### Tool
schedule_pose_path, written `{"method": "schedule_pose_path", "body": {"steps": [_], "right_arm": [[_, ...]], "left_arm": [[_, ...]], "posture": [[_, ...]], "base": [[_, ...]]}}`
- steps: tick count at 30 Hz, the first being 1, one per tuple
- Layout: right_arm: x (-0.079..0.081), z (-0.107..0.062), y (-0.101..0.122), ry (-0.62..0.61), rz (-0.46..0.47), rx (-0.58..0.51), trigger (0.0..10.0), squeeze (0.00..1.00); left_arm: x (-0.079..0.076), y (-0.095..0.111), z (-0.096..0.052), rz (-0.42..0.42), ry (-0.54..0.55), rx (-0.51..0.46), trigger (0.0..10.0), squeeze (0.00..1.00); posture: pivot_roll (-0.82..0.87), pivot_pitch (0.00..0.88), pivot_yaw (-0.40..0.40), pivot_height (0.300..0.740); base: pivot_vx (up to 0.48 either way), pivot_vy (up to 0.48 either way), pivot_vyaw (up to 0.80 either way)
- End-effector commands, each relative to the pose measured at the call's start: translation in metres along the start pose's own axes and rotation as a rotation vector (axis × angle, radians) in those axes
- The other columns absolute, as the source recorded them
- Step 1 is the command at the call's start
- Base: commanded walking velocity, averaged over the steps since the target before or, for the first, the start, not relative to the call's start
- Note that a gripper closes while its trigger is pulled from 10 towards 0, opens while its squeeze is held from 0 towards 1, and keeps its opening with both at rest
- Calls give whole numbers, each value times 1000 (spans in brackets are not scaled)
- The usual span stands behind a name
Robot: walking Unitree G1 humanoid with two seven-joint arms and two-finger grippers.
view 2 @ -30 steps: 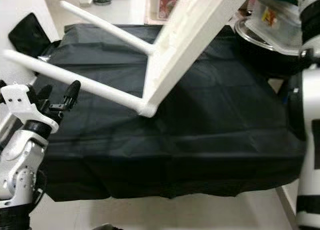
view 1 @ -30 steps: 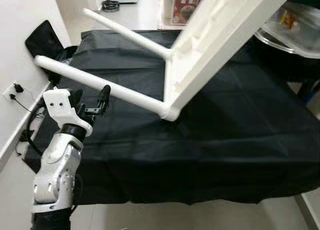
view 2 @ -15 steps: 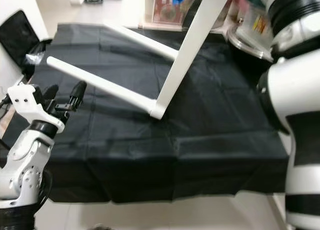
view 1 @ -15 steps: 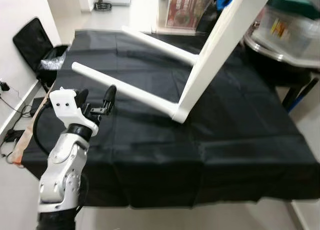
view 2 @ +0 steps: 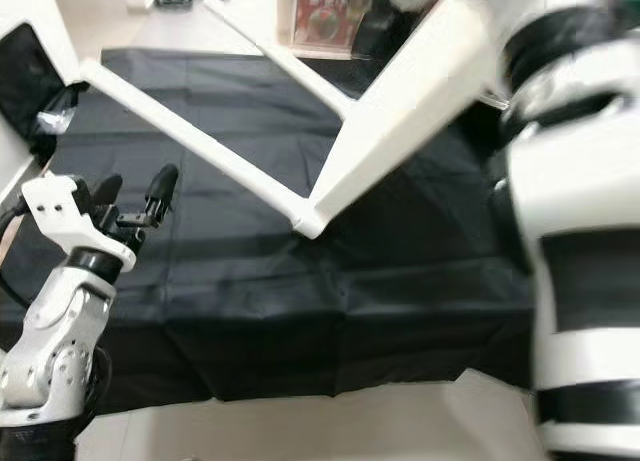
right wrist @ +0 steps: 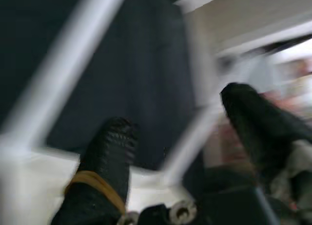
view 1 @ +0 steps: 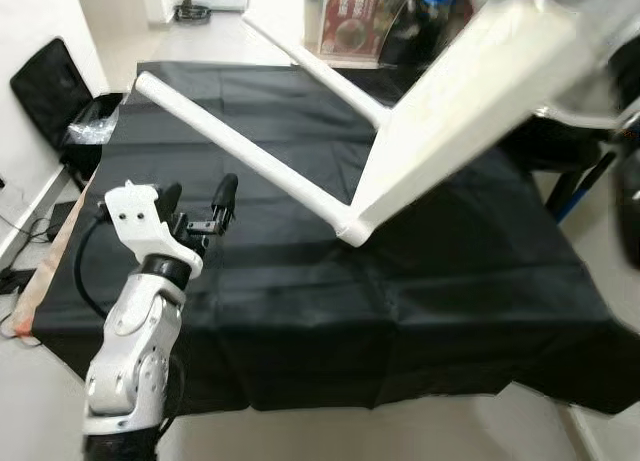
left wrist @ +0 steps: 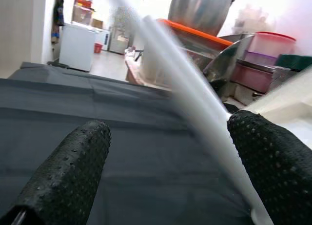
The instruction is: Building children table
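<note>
Above the black cloth (view 1: 300, 281), the tilted white table (view 1: 400, 131) hangs just beyond the released left claw (view 1: 195, 206).

White table (view 1: 470, 101) has tipped flatter — legs raised higher.

Pale tile floor (view 1: 30, 381); white wall (view 1: 30, 21) at left; black cloth (view 1: 450, 281) over low platform.

The white table top (view 1: 470, 101) was motion-blurred and ran off the frame's edge; the right gripper (right wrist: 180, 137) appeared smeared.
</note>
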State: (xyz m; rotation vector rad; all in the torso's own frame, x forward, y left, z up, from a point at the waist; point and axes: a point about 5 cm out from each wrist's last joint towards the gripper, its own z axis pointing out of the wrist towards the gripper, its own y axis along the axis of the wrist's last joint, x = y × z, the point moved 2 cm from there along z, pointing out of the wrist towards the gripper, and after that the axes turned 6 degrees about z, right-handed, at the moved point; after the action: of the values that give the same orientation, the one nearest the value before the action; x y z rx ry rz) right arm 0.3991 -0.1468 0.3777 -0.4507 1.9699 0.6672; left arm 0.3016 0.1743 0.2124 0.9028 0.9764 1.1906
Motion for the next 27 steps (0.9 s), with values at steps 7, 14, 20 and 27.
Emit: {"method": "schedule_pose_path", "body": {"steps": [7, 14, 20, 27], "right_arm": [[74, -4, -88, -394, 515, 6, 10000, 0], [119, -12, -105, -467, 647, -39, 10000, 0], [118, -16, -89, -477, 685, -132, 10000, 0], [111, -10, -73, -582, 723, -197, 10000, 0]], "left_arm": [[2, 2, -3, -10, 1, -6, 10000, 0], [5, 2, 0, -13, 12, -16, 10000, 0], [7, 4, 3, -16, 27, -34, 10000, 0], [0, 4, 6, -28, 18, -48, 10000, 0]], "posture": [[-55, 47, -53, 740], [-77, 28, -51, 740], [-93, 10, -57, 740], [-96, 9, -66, 740]], "base": [[0, 0, 0], [0, 0, 0], [0, 0, 0], [0, 0, 0]]}}
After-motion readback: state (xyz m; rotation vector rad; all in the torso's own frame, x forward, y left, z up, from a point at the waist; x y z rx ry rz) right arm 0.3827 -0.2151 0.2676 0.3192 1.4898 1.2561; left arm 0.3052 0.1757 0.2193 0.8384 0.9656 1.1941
